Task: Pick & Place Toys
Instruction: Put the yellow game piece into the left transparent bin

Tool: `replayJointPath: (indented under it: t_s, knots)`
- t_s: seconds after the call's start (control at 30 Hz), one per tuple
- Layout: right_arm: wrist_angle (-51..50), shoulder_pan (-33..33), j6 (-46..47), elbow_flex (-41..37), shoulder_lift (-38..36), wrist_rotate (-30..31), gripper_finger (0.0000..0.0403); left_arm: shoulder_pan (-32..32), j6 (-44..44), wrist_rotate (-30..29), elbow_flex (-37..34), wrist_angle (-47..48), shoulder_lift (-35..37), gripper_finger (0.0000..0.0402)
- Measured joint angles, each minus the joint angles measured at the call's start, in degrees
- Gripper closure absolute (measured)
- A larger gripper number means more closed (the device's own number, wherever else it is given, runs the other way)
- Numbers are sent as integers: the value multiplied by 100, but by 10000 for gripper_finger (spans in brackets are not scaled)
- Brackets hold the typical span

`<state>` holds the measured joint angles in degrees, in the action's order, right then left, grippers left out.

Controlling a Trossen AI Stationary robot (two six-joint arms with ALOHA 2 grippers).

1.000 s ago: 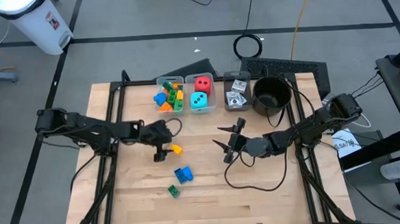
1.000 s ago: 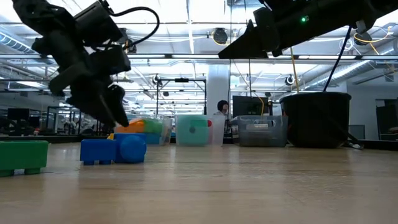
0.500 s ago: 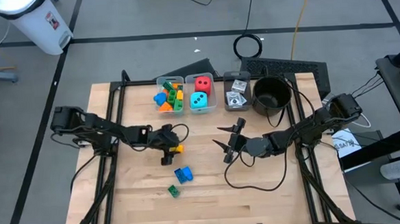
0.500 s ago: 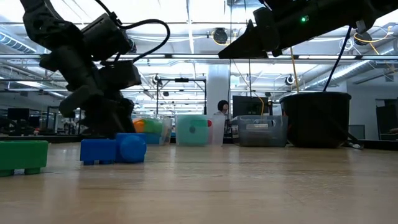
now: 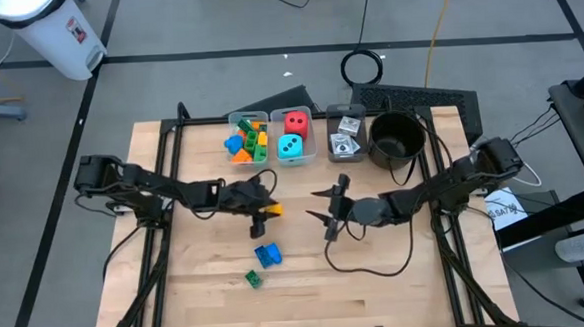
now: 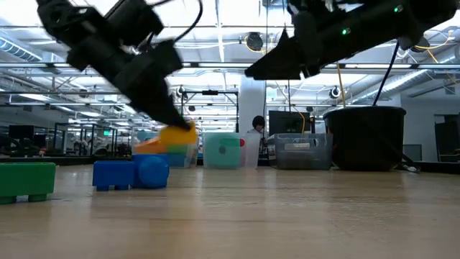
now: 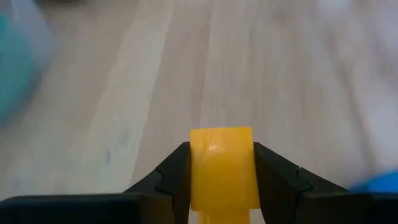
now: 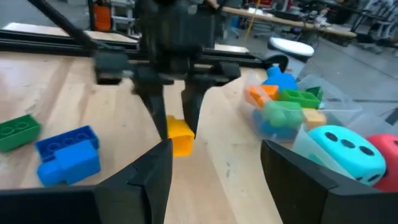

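The left gripper (image 5: 267, 211) holds a yellow brick (image 7: 222, 163) pinched between its fingers (image 7: 169, 177), lifted off the wooden surface (image 5: 398, 268), just toward 9 o'clock of centre in the high view. The brick bin (image 5: 248, 138) stands toward 12 o'clock of it. A blue brick (image 5: 267, 254) and a green brick (image 5: 252, 278) lie loose toward 6 o'clock. The right gripper (image 5: 327, 204) hovers nearby at 3 o'clock, fingers spread wide and empty. The pinch looks shallow, near the fingertips, so a quick swing toward the bin could let the brick twist free and drop short, or clip the bin's rim.
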<state>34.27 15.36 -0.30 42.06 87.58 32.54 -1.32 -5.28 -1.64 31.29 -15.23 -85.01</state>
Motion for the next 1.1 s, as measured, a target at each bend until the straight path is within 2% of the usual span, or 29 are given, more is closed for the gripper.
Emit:
replayJointPath:
  t_s: [0.13, 0.23, 0.37, 0.5, 0.7, 1.1]
  knots:
    - [137, -124, 71, 0, 208, 14, 184, -63, 169, -8, 583, -6, 0, 265]
    - [239, -156, 266, 0, 419, -23, 164, -118, 349, -111, 1014, -15, 2, 265]
    - [541, -244, 117, 0, 777, -732, 130, -223, 508, -436, 1521, -10, 2, 265]
    - [1647, -307, -349, 0, 1145, -1017, 112, -337, 513, -733, 1923, -44, 2, 265]
    - [3250, -460, -360, 3, 1464, -1004, 109, -524, 561, -771, 2004, -794, 4, 265]
    - [4194, -300, -361, 2, 1477, -1109, 110, -584, 531, -733, 1949, -889, 4, 265]
